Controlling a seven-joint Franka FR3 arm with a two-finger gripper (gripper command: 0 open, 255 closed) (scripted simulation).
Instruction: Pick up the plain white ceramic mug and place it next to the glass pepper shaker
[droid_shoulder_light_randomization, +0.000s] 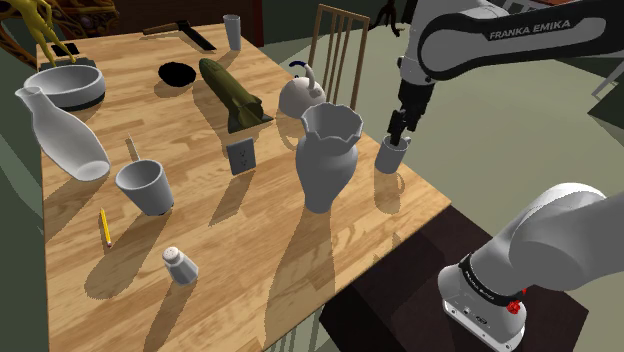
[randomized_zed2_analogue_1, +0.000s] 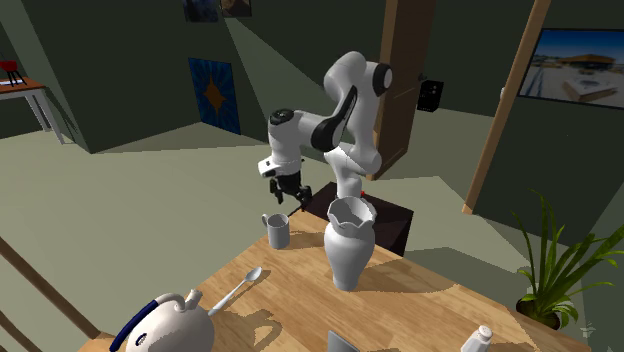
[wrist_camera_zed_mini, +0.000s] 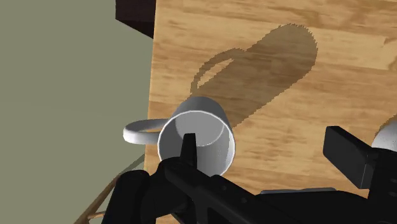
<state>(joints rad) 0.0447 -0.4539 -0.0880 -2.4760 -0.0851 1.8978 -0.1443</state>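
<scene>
Grasp step in hand, by the look of it. Find the white mug (wrist_camera_zed_mini: 196, 135) upright at the very edge of the worktop (wrist_camera_zed_mini: 184, 32), with its handle poking out past that edge over the floor (wrist_camera_zed_mini: 63, 95). Note the gripper (wrist_camera_zed_mini: 266, 145) spread open and holding nothing, with one fingertip (wrist_camera_zed_mini: 189, 145) over the mug's mouth and the other well out to the side over bare wood.

Treat this as a rim pinch: put one finger inside the cup and the other outside, with the wall opposite the handle between them. Come straight down, not slanting, so as not to nudge the mug off the edge; probably little margin there. Sink deep enough to catch a good stretch of wall before closing. Close gently and evenly to avoid tipping or spinning it. Lift plumb until well free of the wood.

Then plan the carry. See the pepper shaker (droid_shoulder_light_randomization: 180, 264) well apart from the mug, toward the shoulder view's lower left, with the tall fluted vase (droid_shoulder_light_randomization: 327, 160) between. Go high over or around the vase, and set down just beside the shaker without touching it.
</scene>
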